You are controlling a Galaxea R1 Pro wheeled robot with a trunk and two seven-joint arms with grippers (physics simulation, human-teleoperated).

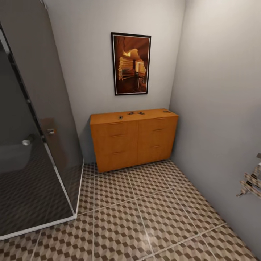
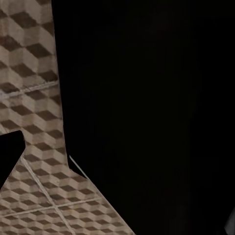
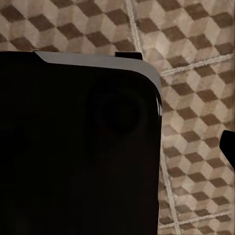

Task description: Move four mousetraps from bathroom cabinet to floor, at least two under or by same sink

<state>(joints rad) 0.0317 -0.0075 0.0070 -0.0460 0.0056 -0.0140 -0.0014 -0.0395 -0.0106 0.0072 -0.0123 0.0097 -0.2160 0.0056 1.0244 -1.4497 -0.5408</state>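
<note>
The cabinet (image 1: 134,139) stands against the far wall, in the corner at the right, under a framed picture (image 1: 131,63). It is orange-brown with two columns of drawers. On its flat top lie small dark things that look like the mousetraps (image 1: 120,117): one at the left part, two close together near the middle (image 1: 135,113), and one at the far right corner (image 1: 166,111). They are too small to see in detail. The bathroom floor (image 1: 145,217) with the cube pattern spreads between the camera and the cabinet. At the left is a dark glass shower enclosure (image 1: 32,145). At the right edge a shiny fitting (image 1: 251,184) sticks out from the wall. Both wrist views show floor tiles behind large black shapes, so I cannot tell if the grippers are wide or narrow.
</note>
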